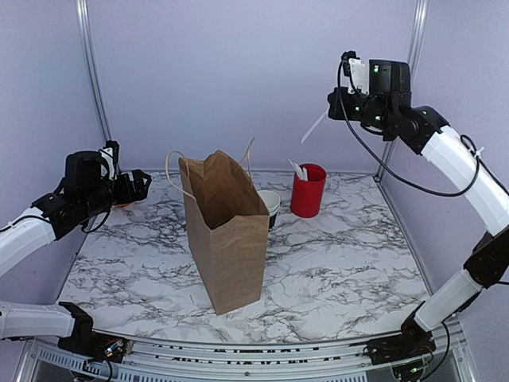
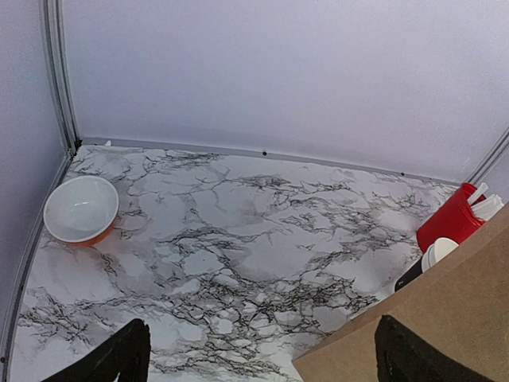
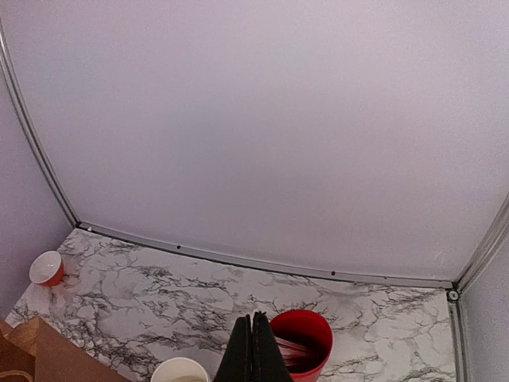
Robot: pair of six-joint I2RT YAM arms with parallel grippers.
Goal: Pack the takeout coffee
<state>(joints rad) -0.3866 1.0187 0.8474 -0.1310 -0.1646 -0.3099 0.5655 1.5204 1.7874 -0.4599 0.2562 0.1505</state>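
Brown creased paper bag (image 1: 227, 231), veined marble table (image 1: 342, 263)

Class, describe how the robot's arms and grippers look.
The left arm and right arm have white links and black joints. A black cable loops along the right arm; green lights dot its wrist. The left gripper and right gripper are black.

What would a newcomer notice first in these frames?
A tall brown paper bag stands upright and open-topped in the middle of the marble table. Behind it to the right sits a red cup holding white utensils. The right gripper hangs shut, raised high over the far right of the table.
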